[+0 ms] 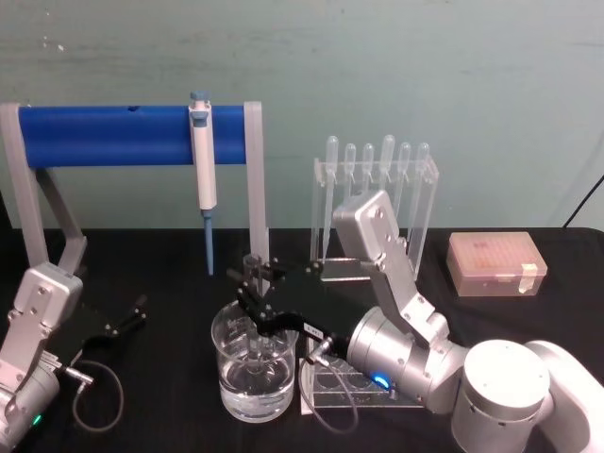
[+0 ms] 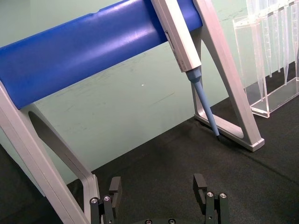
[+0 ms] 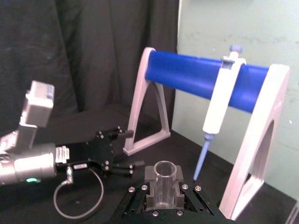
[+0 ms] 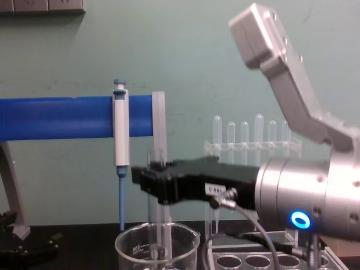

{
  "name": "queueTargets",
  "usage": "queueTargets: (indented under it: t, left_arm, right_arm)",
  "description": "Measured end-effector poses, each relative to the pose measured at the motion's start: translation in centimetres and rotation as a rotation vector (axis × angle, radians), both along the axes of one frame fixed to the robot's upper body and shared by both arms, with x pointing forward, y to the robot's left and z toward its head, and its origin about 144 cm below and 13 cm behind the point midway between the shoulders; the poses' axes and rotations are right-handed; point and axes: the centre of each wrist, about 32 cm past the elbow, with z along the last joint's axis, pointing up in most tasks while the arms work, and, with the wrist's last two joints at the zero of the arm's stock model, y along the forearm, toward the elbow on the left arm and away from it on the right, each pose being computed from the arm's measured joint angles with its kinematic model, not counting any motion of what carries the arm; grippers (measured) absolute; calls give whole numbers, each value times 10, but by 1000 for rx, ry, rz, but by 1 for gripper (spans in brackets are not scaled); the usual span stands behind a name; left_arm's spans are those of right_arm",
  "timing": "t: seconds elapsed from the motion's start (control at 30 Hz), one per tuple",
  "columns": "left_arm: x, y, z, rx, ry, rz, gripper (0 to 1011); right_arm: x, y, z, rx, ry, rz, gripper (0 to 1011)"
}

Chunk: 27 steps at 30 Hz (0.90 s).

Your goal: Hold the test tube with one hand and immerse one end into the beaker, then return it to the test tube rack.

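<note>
Immersion is the step we judge to be in hand: the right end effector (image 1: pixel 257 289) reaches in from the right and hangs directly over the beaker (image 1: pixel 229 377), its jaws clamped on the test tube (image 1: pixel 259 338) just below the open rim. Gripping high leaves the long lower part of the tube free to go down through the beaker's mouth while the jaws stand clear above the glass rim. The tube hangs upright with its rounded end inside the beaker, which holds clear liquid in its lower part. We cannot tell whether the tip has reached that liquid. The test tube rack (image 1: pixel 335 389) lies on the worktop (image 1: pixel 170 264) just right of the beaker and under the right arm, so we expect the return to call for only a short lift and a shift to the right into one of its open holes. The left end effector (image 1: pixel 127 316) rests low at the near left, well apart from the beaker, with its jaws apart and nothing between them, which keeps it out of the working arm's way. Farther back, the pipettor (image 1: pixel 201 151) hangs on its blue stand (image 1: pixel 104 134), clear of the tube.
</note>
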Motion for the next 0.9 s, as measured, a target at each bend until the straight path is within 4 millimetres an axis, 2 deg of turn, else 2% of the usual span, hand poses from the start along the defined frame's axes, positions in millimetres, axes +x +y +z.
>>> queueTargets:
  t: [0.53, 0.77, 0.9]
  left_arm:
    - [0, 0, 0, 0, 0, 0, 1000]
    - [0, 0, 0, 0, 0, 0, 1000]
    - [0, 0, 0, 0, 0, 0, 1000]
  right_arm:
    - [0, -4, 72, 12, -74, 73, 225]
    - [-1, -16, 104, 9, -111, 69, 225]
    - [-5, -28, 114, 8, -117, 49, 225]
